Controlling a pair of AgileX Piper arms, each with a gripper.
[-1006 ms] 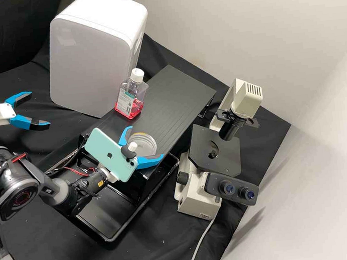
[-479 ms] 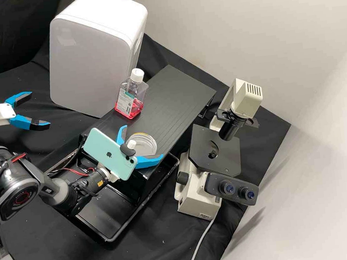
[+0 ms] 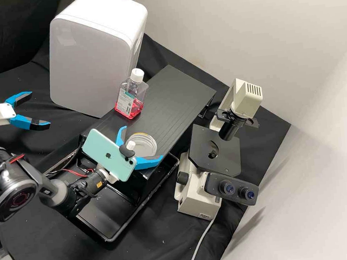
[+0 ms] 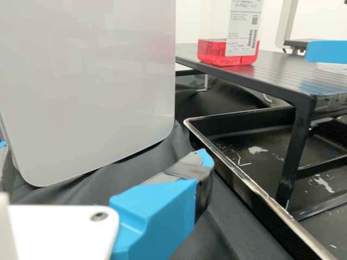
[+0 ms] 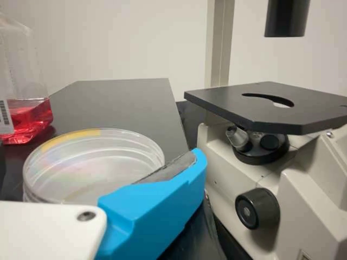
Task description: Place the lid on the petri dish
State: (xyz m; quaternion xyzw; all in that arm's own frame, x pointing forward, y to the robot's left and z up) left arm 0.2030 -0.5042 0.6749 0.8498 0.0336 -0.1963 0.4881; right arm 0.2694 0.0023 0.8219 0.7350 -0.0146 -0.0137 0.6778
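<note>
petri dish point(image 3: 141, 144) between spread fingers point(image 3: 148, 161) of right pincer point(image 3: 146, 142)

A laboratory: a microscope point(image 3: 216, 171), a flask of red liquid point(image 3: 131, 95) and a white benchtop cabinet point(image 3: 92, 52) stand on a black-draped worktop point(image 3: 160, 245).

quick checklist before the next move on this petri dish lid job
1. Petri dish closed with its lid: cannot tell; the clear walls show no seam.
2. Right gripper at the dish: ok; it is at the dish on the black shelf.
3. Right gripper's hold on the dish: cannot tell.
4. Bottle out of the way: ok; it stands apart, farther back on the shelf.
5. Left gripper out of the way: ok; open, off by the white box.
6. Microscope out of the way: ok; it stands beside the shelf.
</note>
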